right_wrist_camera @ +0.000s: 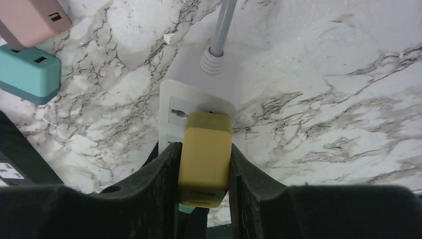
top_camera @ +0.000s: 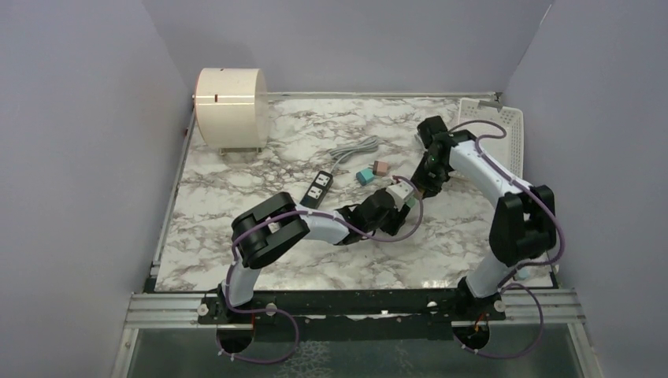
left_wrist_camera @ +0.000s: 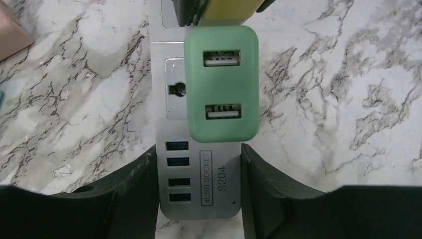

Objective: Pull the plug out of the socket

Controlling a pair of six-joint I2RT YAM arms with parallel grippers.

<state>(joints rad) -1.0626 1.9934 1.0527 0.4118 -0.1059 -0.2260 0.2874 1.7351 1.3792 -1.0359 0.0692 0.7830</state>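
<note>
Boxy yellow plug (right_wrist_camera: 205,169) — clamped in right claw (right_wrist_camera: 203,148).

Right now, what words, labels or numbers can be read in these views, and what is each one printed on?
"4USB SOCKET": boxed label on the grey power strip, beside its USB ports.
"S204": next to that label, on the same strip.
Green plug and yellow plug: no print visible.
Black strip in the top view: too small to read.

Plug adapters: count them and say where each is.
4. The green adapter and yellow adapter sit in the white power strip, yellow in the right gripper; the pink adapter and teal adapter lie loose nearby. The arms may hide more.
</note>
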